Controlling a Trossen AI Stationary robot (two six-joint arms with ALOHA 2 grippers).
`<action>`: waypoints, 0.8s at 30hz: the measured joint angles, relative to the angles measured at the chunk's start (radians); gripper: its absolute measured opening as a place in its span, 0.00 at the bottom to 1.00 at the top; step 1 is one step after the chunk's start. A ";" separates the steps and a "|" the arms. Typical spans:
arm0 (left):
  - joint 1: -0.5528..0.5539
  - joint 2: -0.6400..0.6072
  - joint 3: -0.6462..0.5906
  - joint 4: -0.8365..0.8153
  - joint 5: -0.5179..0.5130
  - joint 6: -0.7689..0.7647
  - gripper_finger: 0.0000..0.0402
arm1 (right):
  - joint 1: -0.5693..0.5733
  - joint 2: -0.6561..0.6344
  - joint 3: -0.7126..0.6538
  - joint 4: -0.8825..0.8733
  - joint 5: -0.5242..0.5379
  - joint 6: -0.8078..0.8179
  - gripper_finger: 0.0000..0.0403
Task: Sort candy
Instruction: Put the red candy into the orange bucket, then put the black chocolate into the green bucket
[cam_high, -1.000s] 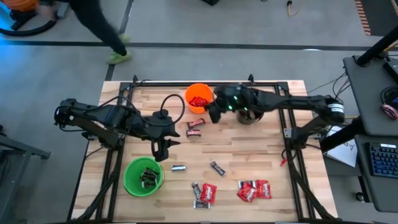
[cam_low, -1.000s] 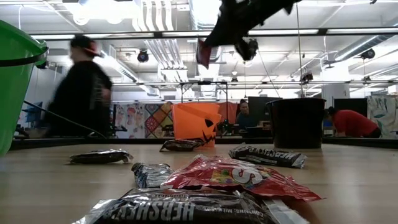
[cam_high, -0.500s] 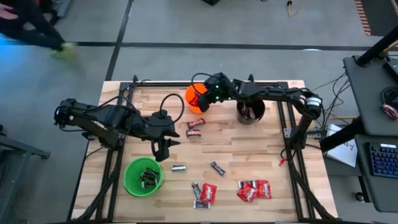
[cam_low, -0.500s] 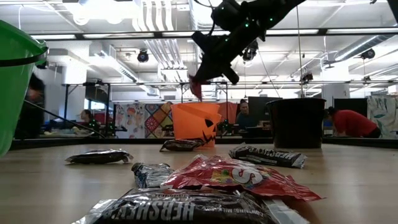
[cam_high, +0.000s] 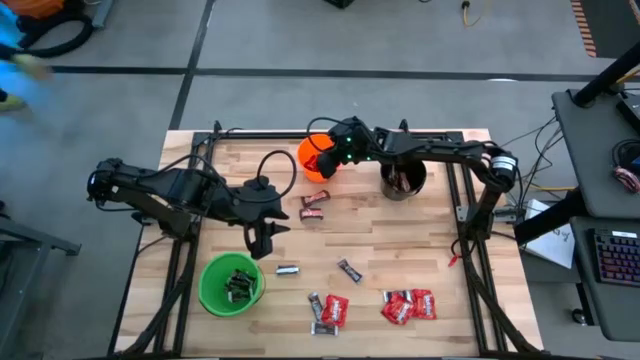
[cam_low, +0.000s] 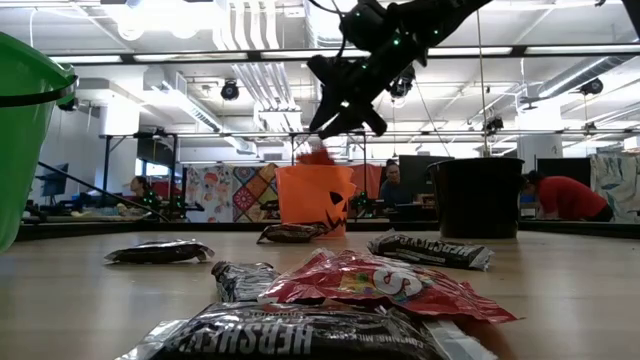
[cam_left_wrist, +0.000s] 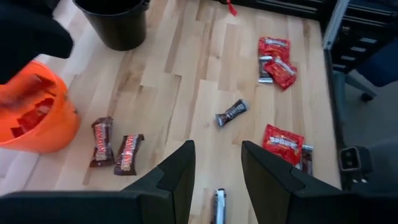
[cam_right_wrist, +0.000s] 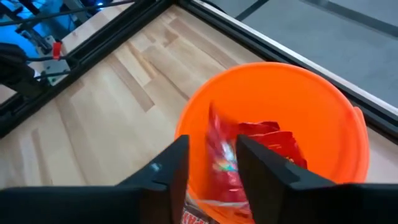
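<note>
Many candy pieces (cam_high: 407, 305) lie scattered across the wooden table (cam_high: 400, 240)

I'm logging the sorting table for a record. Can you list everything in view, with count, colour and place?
Orange bucket: one, far edge, red packets inside.
Falling packet: one, red, dropping into the orange bucket.
Black bucket: one, right of the orange one.
Green bucket: one, near left, dark bars inside.
Reddish-brown bars: two, below the orange bucket.
Dark bars: several, centre and near edge.
Red packets: several, near edge.
Right hand: open, over the orange bucket.
Left hand: open, empty, above the table, beyond and right of the green bucket.
</note>
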 joint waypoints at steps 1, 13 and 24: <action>0.000 0.000 0.000 0.000 -0.006 0.001 0.29 | 0.000 -0.004 0.000 -0.002 0.000 0.004 0.34; 0.001 0.028 0.000 0.004 -0.011 0.003 0.30 | 0.000 -0.117 0.014 -0.159 -0.113 0.036 0.55; 0.006 0.250 0.000 -0.013 0.097 0.002 0.39 | 0.107 -0.300 0.038 -0.375 -0.125 0.096 0.55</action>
